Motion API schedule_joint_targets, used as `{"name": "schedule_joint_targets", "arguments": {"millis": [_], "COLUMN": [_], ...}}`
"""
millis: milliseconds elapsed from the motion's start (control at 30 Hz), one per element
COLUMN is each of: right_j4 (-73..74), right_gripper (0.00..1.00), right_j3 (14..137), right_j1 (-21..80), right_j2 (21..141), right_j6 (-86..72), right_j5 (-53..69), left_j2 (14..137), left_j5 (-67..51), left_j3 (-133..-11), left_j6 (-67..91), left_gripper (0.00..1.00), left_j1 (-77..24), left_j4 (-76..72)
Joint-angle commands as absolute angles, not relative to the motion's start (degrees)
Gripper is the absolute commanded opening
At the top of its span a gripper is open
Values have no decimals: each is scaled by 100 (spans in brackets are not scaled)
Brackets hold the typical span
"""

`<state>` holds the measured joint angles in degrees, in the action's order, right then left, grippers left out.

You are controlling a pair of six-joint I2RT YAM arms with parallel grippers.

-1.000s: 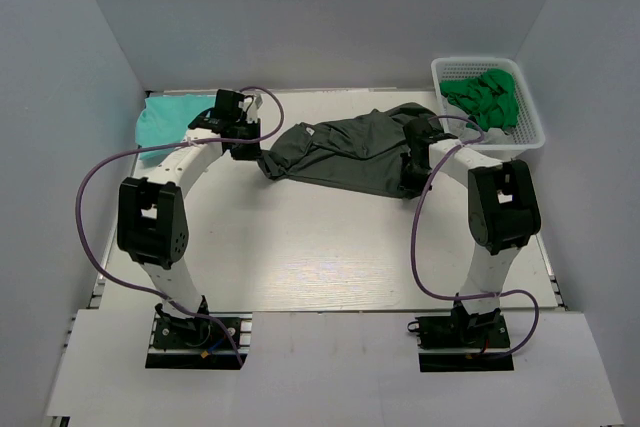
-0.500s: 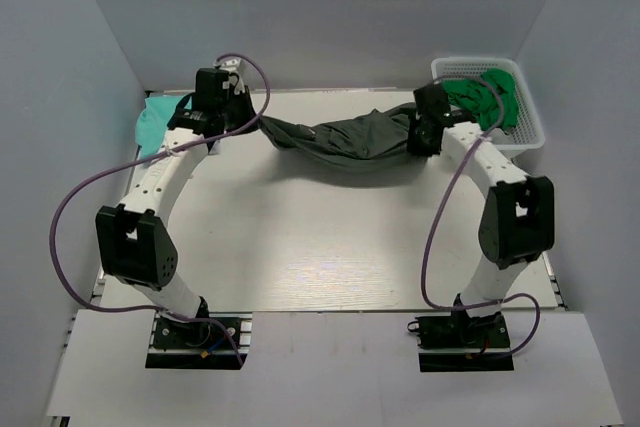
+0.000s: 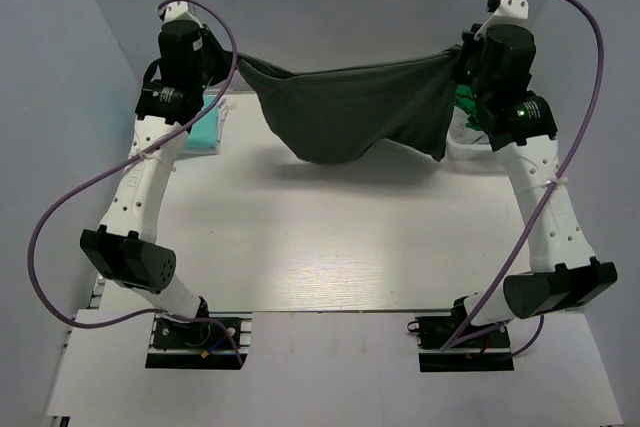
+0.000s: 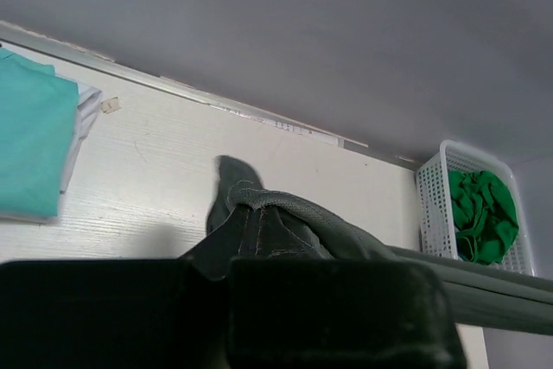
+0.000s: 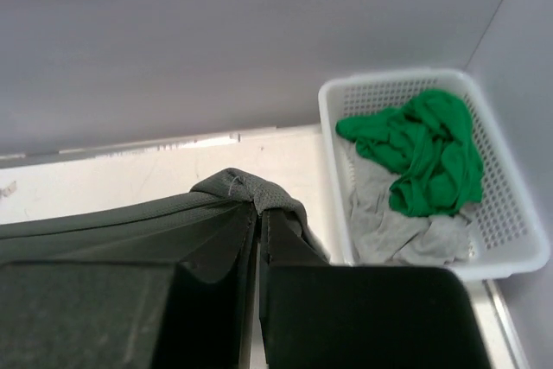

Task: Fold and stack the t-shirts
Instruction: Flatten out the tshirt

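Clamping the dark grey-green cloth t-shirt (image 3: 350, 117), our left jaws and right jaws hold it stretched between them; we should lower both evenly so it spreads flat on the white counter (image 3: 330, 237) beneath.

The right gripper (image 5: 259, 218) is pinching a dark grey-green shirt (image 5: 121, 224). To the right, a white basket (image 5: 511, 213) is holding a bright green shirt (image 5: 423, 153) lying on a pale grey shirt (image 5: 389, 232).
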<state>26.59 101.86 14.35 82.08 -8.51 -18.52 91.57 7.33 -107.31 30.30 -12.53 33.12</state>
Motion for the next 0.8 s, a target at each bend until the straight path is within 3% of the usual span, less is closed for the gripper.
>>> {"name": "schedule_joint_targets", "arguments": {"millis": [0, 333, 500, 767], "right_j4": [2171, 1951, 2170, 1908], "right_gripper": [0, 0, 0, 0], "right_j3": [10441, 10758, 10854, 10038], "right_j1": [1415, 1433, 1433, 1433], "right_j2": [8051, 7533, 7181, 5873], "right_j6": [-405, -123, 237, 299], "right_j5": [-1987, -1714, -959, -290], "left_j2": [8738, 7604, 6910, 5950], "left_j5": [1133, 1766, 1828, 1310], "left_j3": [-10793, -10239, -10125, -10291], "left_j6": [3199, 3244, 2901, 2066], "left_gripper": [0, 0, 0, 0], "left_j1": [-1230, -1230, -1230, -1283], "left_j4": [3472, 3103, 2665, 2162]}}
